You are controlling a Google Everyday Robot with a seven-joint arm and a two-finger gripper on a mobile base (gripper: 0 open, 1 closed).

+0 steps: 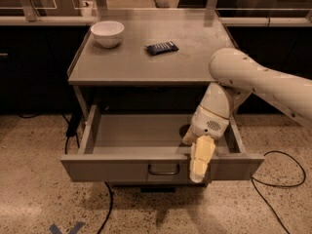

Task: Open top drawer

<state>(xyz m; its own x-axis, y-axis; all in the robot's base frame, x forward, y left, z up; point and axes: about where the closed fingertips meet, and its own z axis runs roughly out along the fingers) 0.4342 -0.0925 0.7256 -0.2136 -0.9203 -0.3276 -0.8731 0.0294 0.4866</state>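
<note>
Top drawer (pixel 117 168) stands pulled far out past table (pixel 146 69) front edge, tray exposed. My jaws sit at drawer front lip, just right of loop handle (pixel 164 170), toward table's front right corner. Released, not clenched. Judge pull step nearly finished. Next: lift clear without nudging front back in.

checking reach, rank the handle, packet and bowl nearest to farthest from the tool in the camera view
Tool hangs over the drawer front, right of centre.
1. Handle, just left of it.
2. Packet, tabletop centre.
3. Bowl, tabletop back left.
</note>
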